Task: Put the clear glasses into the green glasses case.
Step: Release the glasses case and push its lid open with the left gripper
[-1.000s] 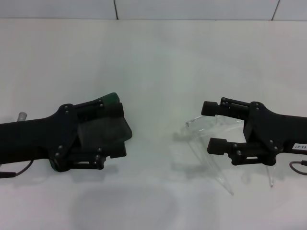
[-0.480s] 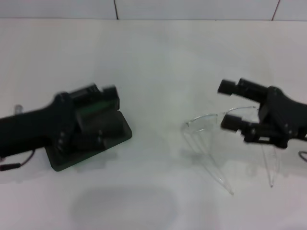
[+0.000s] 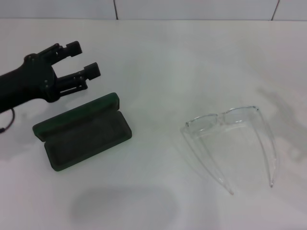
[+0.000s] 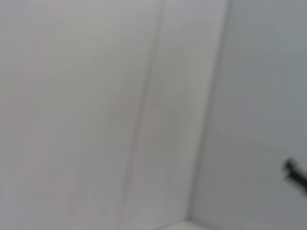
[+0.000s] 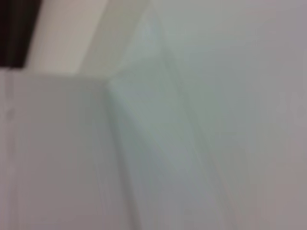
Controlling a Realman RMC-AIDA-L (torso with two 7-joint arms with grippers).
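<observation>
The green glasses case lies open on the white table at the left, its dark lining facing up and nothing inside. The clear glasses rest on the table at the right, lens toward the back, both thin temple arms unfolded and pointing to the front edge. My left gripper hovers open behind and to the left of the case, empty, apart from it. My right gripper is out of the head view; only its faint shadow falls at the far right. Both wrist views show blank white wall.
The white table ends at a tiled wall along the back. A soft shadow lies on the table near the front, left of centre.
The left gripper drew back level from over the case to the left rear, leaving the case open. The right gripper rose away from the glasses and left the view to the right.
</observation>
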